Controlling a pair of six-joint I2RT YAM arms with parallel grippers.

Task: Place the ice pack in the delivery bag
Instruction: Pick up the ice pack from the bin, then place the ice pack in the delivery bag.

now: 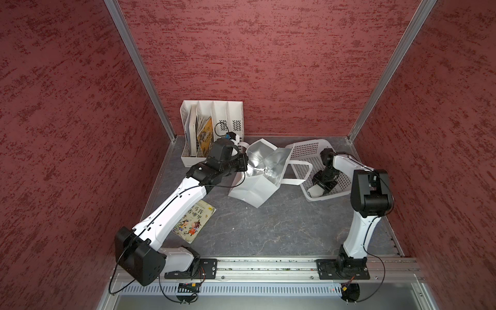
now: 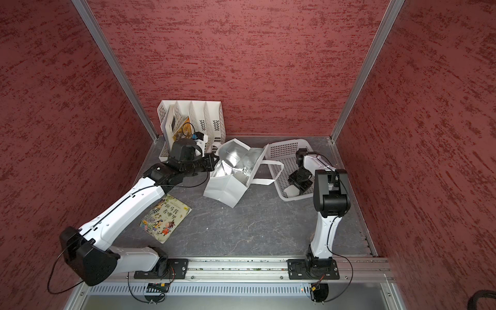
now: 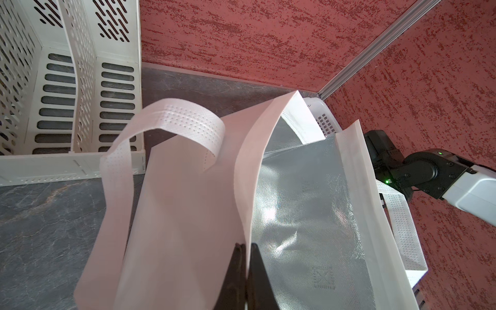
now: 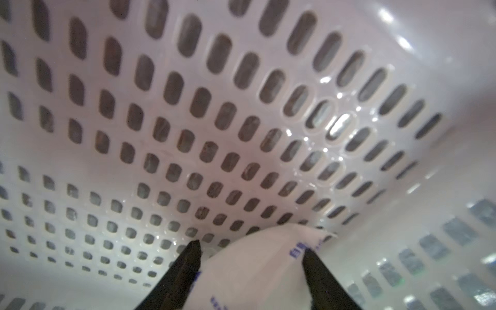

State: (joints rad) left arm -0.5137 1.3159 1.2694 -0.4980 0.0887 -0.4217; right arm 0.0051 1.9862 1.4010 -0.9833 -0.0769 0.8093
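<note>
While lying in the white perforated plastic basket (image 4: 188,107), the soft white ice pack (image 4: 257,271) is being straddled by the right gripper (image 4: 251,247), grip unconfirmed; the foil-lined white delivery bag (image 3: 308,201) is being clamped by the left gripper (image 3: 247,245); edge-hold slippage is being risked.

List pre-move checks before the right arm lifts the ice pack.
1. Mouth of the bag open: ok; the left tool pinches its rim, foil lining shows.
2. Jaws of the right tool either side of the ice pack: ok.
3. Firm grip on it: cannot tell.
4. Ice pack lifted off the basket: not ok, it lies inside.
5. Path to bag clear: cannot tell; a handle drapes over the basket edge.
</note>
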